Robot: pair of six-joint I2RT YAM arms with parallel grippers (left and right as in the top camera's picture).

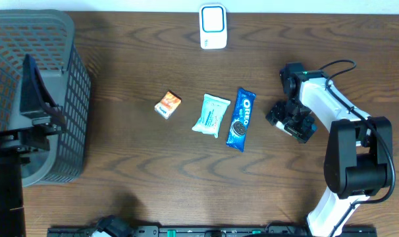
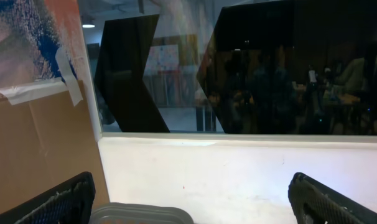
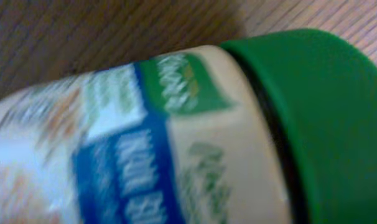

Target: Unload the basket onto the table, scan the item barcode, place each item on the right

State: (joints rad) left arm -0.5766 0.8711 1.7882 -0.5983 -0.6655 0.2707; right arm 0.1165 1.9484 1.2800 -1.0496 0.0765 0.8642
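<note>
A jar with a cream body, a blue and green label [image 3: 176,137] and a green lid [image 3: 325,112] fills the right wrist view, lying on the wooden table, blurred and very close. From overhead the jar is hidden under my right gripper [image 1: 290,122], which hangs low at the right of the table; its fingers do not show clearly. A white barcode scanner [image 1: 212,26] stands at the far edge, middle. My left gripper [image 2: 191,202] is open and empty, facing a white wall above the basket.
A dark mesh basket [image 1: 74,99] takes the left end of the table. In the middle lie a small orange box [image 1: 167,105], a white and green packet [image 1: 211,114] and a blue Oreo pack [image 1: 241,119].
</note>
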